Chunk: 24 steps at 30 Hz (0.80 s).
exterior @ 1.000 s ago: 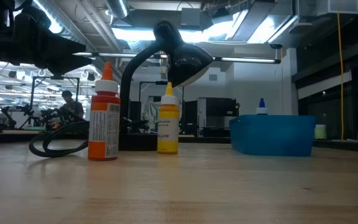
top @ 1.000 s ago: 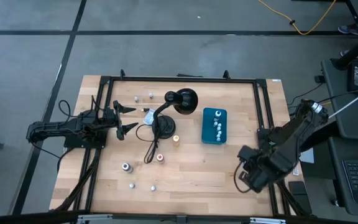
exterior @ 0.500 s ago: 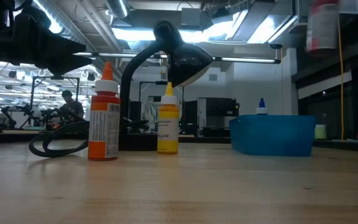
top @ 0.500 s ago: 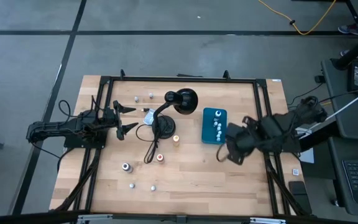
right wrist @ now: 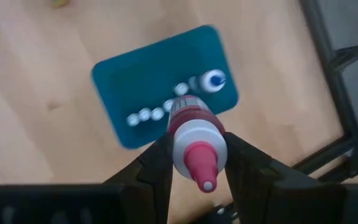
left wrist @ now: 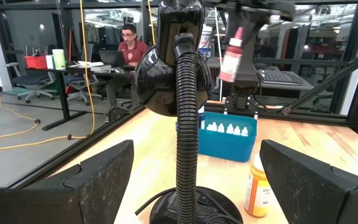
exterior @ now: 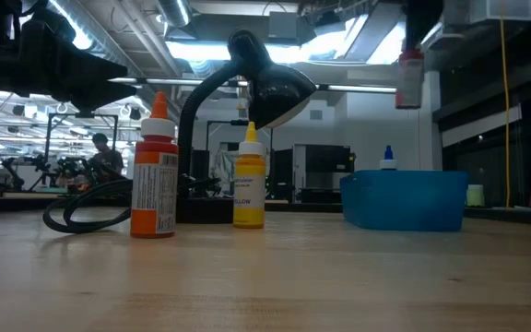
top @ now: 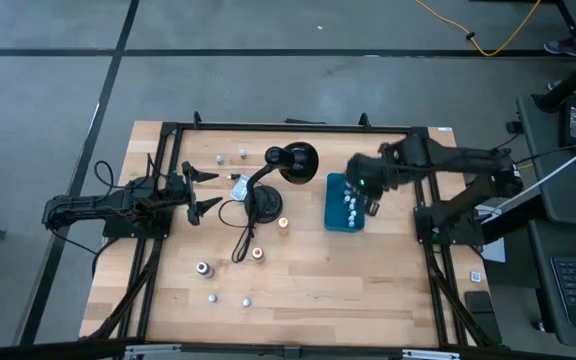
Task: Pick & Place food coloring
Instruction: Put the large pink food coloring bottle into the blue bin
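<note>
Nearest, in the low view, an orange-red bottle (exterior: 156, 166) and a yellow bottle (exterior: 249, 177) stand upright on the desk (exterior: 265, 277), with the black lamp (exterior: 247, 83) behind them. Farther back sits the teal box (exterior: 404, 198), holding a row of white-capped bottles (top: 350, 208) and one blue-capped bottle (exterior: 388, 158). Right gripper (right wrist: 194, 158): arm stretched out across the desk's right side, fingers pinching a red food coloring bottle (right wrist: 191, 134) by its body, held in the air above the teal box with the red tip toward the wrist camera. Left gripper (top: 200, 189): waiting at the desk's left side, beside the lamp, fingers spread wide. Change since a second ago: the right arm has swung from the desk's near right corner to a spot over the box, and the red bottle now shows high in the low view, lower than half a second before. More small bottles (top: 204, 268) stand scattered on the desk; their colours are too small to tell from above. Whether the held bottle is directly over a free slot cannot be told.
</note>
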Each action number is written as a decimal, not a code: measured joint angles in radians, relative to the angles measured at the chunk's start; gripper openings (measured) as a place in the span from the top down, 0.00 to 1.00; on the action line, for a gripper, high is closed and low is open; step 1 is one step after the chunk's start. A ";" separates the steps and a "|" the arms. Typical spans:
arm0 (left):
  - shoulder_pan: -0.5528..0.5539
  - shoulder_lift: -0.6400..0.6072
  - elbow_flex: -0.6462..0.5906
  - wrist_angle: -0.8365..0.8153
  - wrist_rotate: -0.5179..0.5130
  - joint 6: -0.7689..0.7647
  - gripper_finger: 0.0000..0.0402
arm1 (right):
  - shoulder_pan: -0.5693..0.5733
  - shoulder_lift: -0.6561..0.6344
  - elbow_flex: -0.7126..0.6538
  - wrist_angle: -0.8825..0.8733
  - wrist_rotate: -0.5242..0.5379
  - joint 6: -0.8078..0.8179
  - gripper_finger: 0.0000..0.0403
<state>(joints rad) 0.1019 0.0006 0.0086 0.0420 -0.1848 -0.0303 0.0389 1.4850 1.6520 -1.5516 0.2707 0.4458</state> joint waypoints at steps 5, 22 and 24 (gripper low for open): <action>0.000 0.000 0.000 0.000 0.000 0.000 0.14 | -0.121 0.021 0.000 0.061 -0.001 -0.148 0.68; 0.000 0.000 0.000 0.000 0.000 0.000 0.14 | -0.313 0.170 -0.021 0.230 -0.088 -0.442 0.68; 0.000 0.000 0.000 0.000 0.000 0.000 0.14 | -0.318 0.172 -0.048 0.256 -0.090 -0.464 0.68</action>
<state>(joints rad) 0.1019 0.0008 0.0084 0.0418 -0.1848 -0.0303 -0.2792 1.6566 1.6039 -1.2951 0.1802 -0.0184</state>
